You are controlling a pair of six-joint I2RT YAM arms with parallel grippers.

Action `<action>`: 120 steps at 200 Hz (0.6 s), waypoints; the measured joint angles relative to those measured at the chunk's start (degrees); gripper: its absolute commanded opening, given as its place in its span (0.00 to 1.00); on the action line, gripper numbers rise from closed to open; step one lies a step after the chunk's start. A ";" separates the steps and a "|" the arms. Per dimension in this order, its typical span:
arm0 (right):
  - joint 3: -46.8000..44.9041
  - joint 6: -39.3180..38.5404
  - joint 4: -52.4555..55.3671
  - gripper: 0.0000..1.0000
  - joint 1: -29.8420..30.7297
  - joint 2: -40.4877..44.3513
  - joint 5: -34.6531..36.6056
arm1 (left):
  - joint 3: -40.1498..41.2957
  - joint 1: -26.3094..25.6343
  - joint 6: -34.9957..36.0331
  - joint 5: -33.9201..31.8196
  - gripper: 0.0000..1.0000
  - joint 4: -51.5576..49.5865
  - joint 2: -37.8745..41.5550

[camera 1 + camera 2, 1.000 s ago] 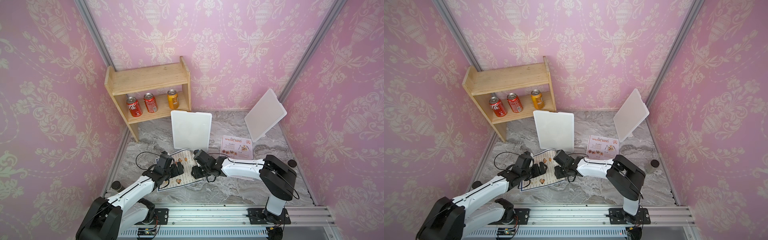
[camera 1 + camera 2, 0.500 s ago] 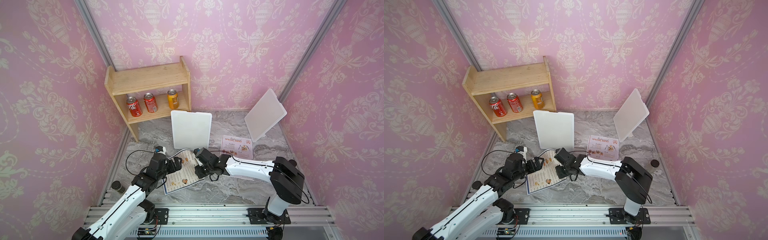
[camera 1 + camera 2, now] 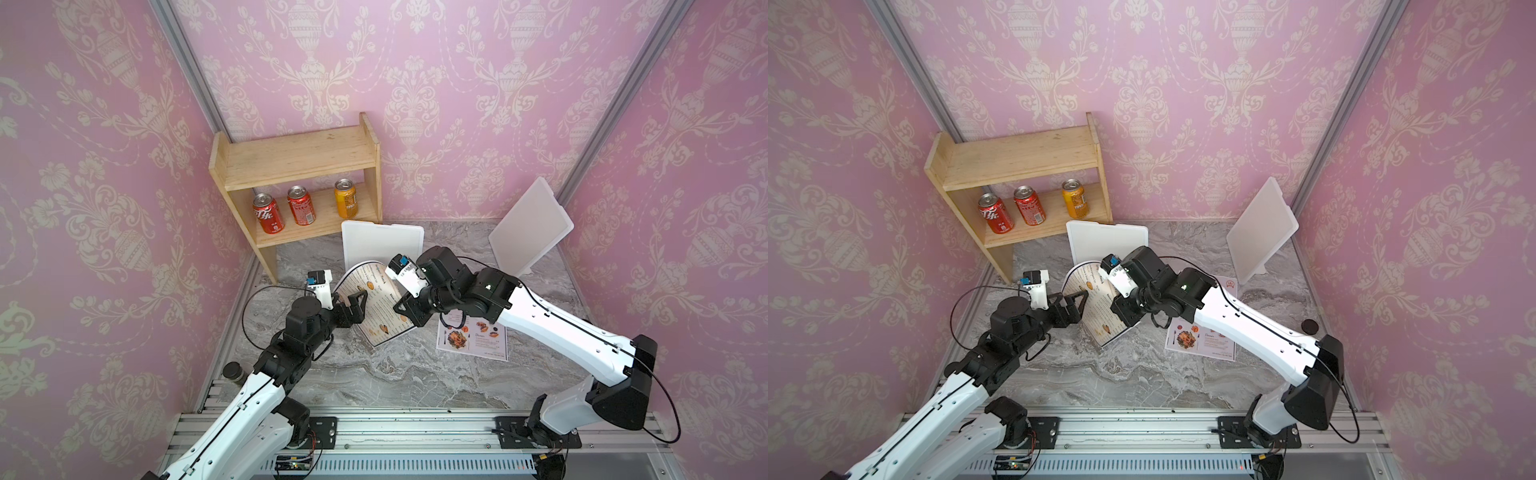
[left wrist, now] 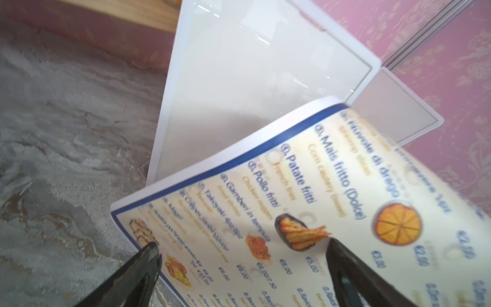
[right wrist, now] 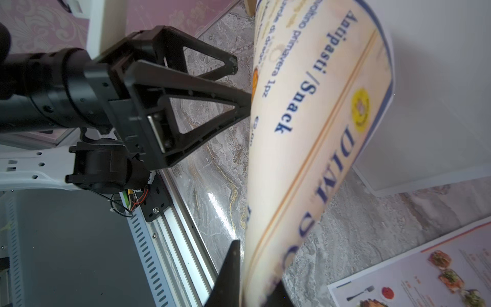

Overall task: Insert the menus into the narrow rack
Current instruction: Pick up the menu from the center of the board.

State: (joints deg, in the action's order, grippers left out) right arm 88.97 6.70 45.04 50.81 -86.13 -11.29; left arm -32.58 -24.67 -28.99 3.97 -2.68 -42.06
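Right pincer (image 3: pixel 404 309) was clenched on DIM SUM menu (image 3: pixel 376 305) at its edge, sheet raised & curled just before white rack (image 3: pixel 382 245); left pincer (image 3: pixel 356 307) gaped beside it. Best: steady free edge, flatten curl, feed straight into slot (prob. narrow, hard to see).

Bright even light, soft shadows, blurred wrist close-ups
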 measured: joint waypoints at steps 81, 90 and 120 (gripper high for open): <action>6.05 -10.12 13.05 0.18 -2.56 2.03 -5.97 | -12.28 0.20 10.62 12.63 0.99 -0.13 -5.60; 6.88 -11.02 13.92 0.18 -3.10 2.14 -6.58 | -12.28 0.24 11.06 14.47 0.99 -0.74 -6.45; 8.85 -13.22 16.04 0.20 -4.81 2.19 -8.61 | -12.09 0.55 11.65 19.76 0.98 -3.32 -6.71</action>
State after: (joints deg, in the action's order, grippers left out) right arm 97.82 -6.52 61.08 46.00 -83.94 -19.90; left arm -44.66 -24.12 -17.34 23.73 -6.00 -48.77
